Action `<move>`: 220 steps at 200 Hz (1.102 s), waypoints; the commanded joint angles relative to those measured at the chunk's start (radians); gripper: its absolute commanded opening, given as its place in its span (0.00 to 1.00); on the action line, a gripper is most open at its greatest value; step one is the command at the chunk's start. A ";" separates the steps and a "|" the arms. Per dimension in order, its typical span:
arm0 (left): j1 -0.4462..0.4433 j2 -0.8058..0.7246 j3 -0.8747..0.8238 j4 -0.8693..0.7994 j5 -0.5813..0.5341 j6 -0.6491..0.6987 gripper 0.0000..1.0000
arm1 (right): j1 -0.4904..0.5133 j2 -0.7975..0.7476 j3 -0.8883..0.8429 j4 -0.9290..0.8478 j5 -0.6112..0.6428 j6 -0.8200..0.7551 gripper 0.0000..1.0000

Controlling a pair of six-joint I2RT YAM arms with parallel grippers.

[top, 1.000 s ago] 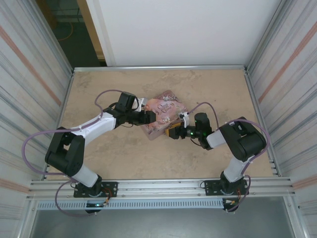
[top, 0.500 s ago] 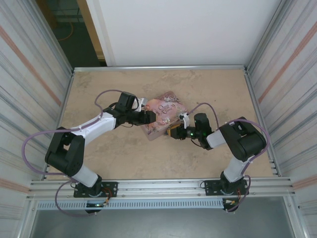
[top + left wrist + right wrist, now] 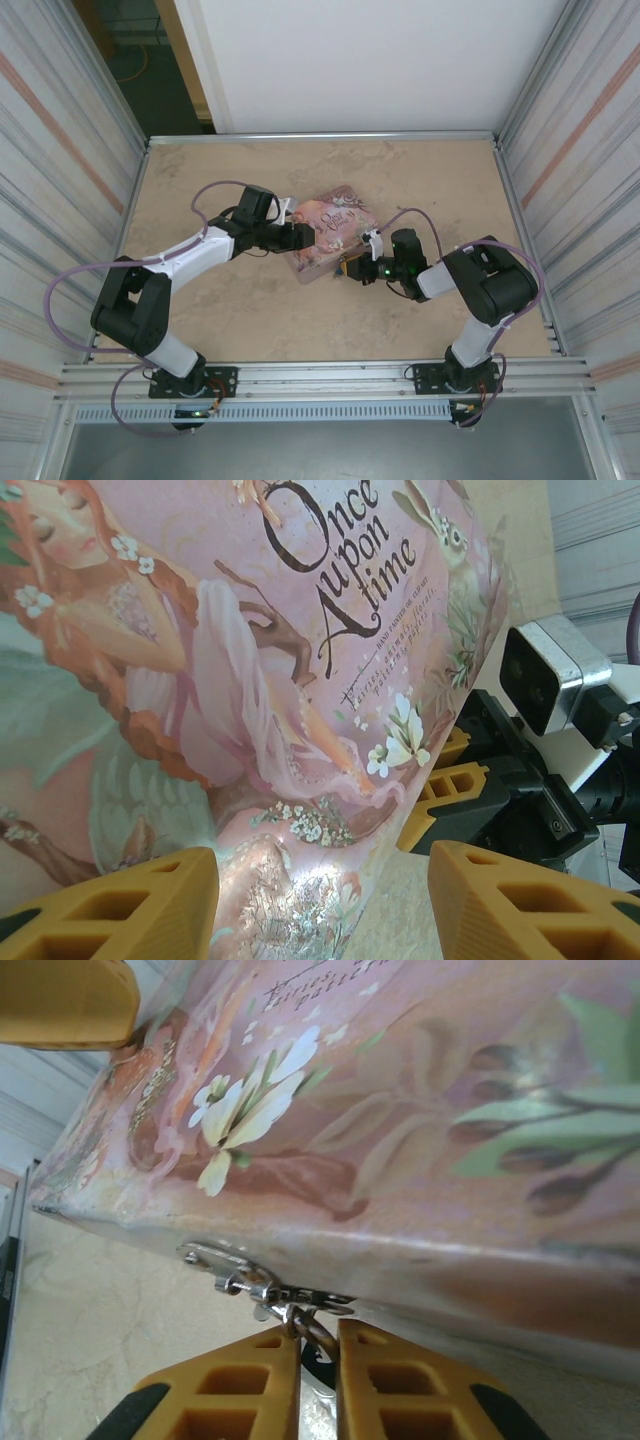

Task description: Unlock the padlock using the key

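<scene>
The pink illustrated tin (image 3: 335,225) lies mid-table between both arms. A silvery hasp (image 3: 225,1265) sits on its front edge, and the padlock (image 3: 315,1333) hangs from it by a silvery shackle. The padlock's dark body is tucked between the fingers of my right gripper (image 3: 319,1327), which is shut on it. My right gripper (image 3: 348,268) sits at the tin's near right corner and also appears in the left wrist view (image 3: 452,780). My left gripper (image 3: 303,237) is open at the tin's left edge. Its jaws (image 3: 320,880) straddle a corner of the tin (image 3: 250,680). The key is hidden.
The beige table (image 3: 240,300) is boxed in by ribbed metal walls (image 3: 60,200) on the left and right and a white panel at the back. A metal rail (image 3: 320,378) runs along the near edge by the arm bases.
</scene>
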 commanded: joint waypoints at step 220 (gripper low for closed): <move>-0.005 -0.057 -0.122 -0.067 -0.044 -0.041 0.58 | -0.066 -0.029 0.006 0.167 0.023 0.421 0.00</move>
